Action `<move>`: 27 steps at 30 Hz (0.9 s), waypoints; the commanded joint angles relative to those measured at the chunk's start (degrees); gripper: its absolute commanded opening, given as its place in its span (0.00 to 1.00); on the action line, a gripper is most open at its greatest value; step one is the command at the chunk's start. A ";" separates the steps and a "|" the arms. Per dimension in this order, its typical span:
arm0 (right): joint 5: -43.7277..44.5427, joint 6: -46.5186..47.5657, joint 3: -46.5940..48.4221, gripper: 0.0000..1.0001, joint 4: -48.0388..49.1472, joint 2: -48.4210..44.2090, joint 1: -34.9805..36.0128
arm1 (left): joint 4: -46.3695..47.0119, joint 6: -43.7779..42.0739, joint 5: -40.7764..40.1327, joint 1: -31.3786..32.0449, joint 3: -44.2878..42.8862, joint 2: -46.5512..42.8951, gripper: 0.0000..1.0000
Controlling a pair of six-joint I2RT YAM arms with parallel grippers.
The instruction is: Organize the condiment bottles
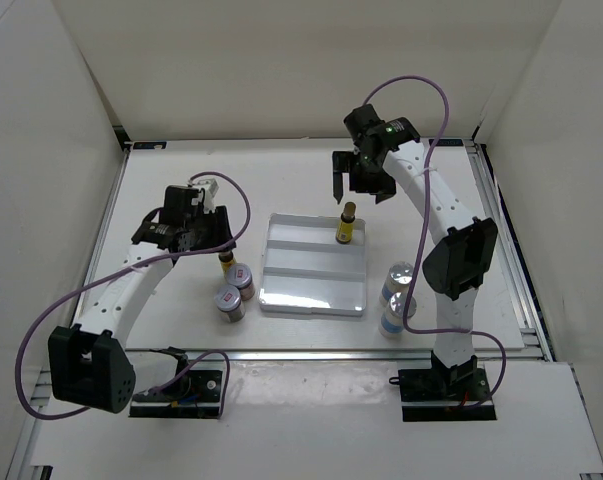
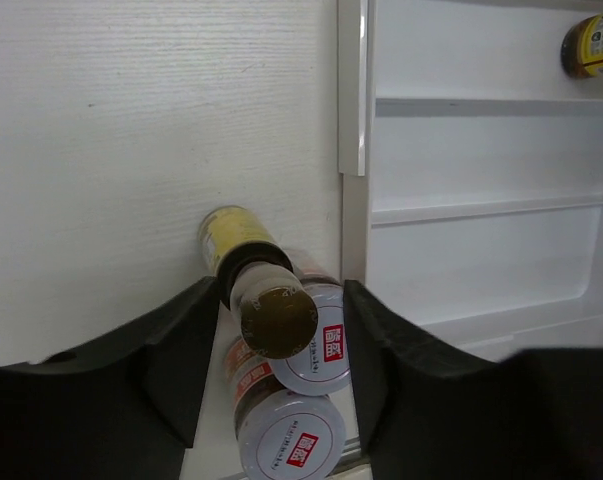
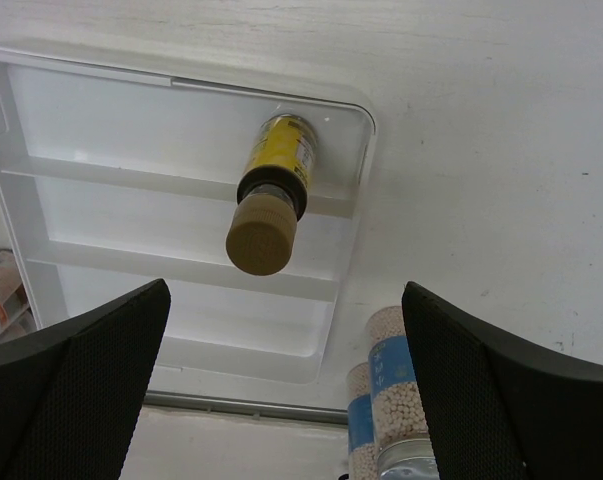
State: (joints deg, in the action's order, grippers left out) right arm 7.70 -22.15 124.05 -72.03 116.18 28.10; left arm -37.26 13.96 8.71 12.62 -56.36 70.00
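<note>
Looking at this one, I'd say the sorting was partway along. One yellow bottle (image 1: 347,224) stood upright in the far right corner of the white tray (image 1: 311,290). The right end effector (image 1: 356,188) hung above it with fingers spread wide, released, nothing in it.

The left end effector (image 1: 217,240) was down low just left of the tray. Its fingers straddled the second yellow bottle (image 2: 251,275) with a sliver of gap on both sides, so open, not clenched. My guess is the step in hand was grabbing that bottle to set it by its twin.

The next move called for a squeeze and a straight lift. The two red-label jars (image 2: 316,345) sat right against it on the near side, and a sideways drag could knock them. The two blue bottles (image 1: 396,280) waited together on the desk (image 1: 181,190), just right of the tray's near corner.

That desk was white with a faint grain and looked flat. Plain white walls (image 1: 281,60) boxed it in on three sides.
</note>
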 commanded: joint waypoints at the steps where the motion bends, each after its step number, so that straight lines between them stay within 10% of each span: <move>1: -0.23 -0.70 -0.21 1.00 -0.13 -2.80 -0.41 | 0.96 -0.60 1.57 0.30 0.55 -0.48 0.56; 14: -0.23 -1.23 -2.14 1.00 -0.13 -3.86 -0.94 | 0.26 -1.12 0.26 0.30 -1.73 -0.48 0.12; 27: 1.69 -1.23 -5.04 1.00 0.40 -7.19 -1.99 | -2.03 -3.32 -8.62 1.35 -22.82 6.72 0.12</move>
State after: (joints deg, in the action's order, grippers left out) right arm 7.77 -22.55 119.85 -71.99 112.62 26.48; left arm -41.39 11.29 2.37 13.30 -73.32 75.94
